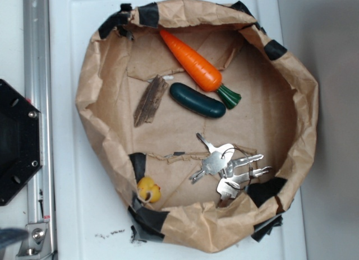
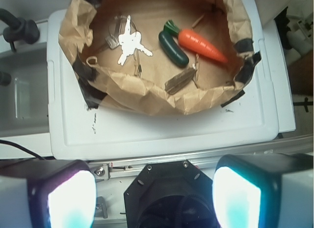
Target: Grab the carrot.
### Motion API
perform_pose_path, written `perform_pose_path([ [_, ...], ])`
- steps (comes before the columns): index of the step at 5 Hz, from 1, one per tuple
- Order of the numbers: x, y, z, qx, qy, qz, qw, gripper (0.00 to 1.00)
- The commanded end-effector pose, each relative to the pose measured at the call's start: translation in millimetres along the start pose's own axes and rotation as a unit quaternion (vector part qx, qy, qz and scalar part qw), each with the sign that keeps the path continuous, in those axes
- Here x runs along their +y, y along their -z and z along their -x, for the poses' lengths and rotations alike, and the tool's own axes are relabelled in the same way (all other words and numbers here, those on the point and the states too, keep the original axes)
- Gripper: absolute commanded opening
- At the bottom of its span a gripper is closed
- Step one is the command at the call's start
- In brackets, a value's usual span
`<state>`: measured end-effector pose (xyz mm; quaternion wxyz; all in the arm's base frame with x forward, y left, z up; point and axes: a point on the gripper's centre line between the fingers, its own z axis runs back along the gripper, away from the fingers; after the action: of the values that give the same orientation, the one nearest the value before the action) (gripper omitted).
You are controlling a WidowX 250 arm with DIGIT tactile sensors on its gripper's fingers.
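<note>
The carrot (image 1: 190,61) is glossy orange with a dark green stem end. It lies at the back of a brown paper bowl (image 1: 305,86), tip toward the upper left. In the wrist view the carrot (image 2: 202,46) lies at the upper right, far ahead of the fingers. My gripper (image 2: 154,196) stands open over the black robot base, with nothing between its two glowing pads (image 2: 71,198). It hangs well short of the bowl (image 2: 147,98) and touches nothing. The exterior view does not show the gripper.
A dark green cucumber toy (image 1: 197,100) lies right beside the carrot's stem end. A wood piece (image 1: 150,101), a bunch of keys (image 1: 227,167) and a yellow duck (image 1: 148,189) also lie in the bowl. The bowl rests on a white surface (image 1: 73,215); the black robot base (image 1: 17,142) and a metal rail (image 1: 36,58) are left.
</note>
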<state>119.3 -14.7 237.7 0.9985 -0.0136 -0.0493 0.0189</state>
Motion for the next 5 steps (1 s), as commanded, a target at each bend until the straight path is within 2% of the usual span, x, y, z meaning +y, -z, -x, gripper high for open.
perform_pose_path([
  [1,46,82,-85,-0.047,0.178,-0.129,0.974,1.0],
  [2,39,101,-120,-0.153,0.277,-0.09,0.944,1.0],
  [3,41,137,-139,-0.169,0.328,-0.054,0.928,1.0],
  [4,37,157,-153,-0.151,0.341,-0.048,0.927,1.0],
  [5,45,167,-163,-0.13,0.334,-0.045,0.933,1.0],
])
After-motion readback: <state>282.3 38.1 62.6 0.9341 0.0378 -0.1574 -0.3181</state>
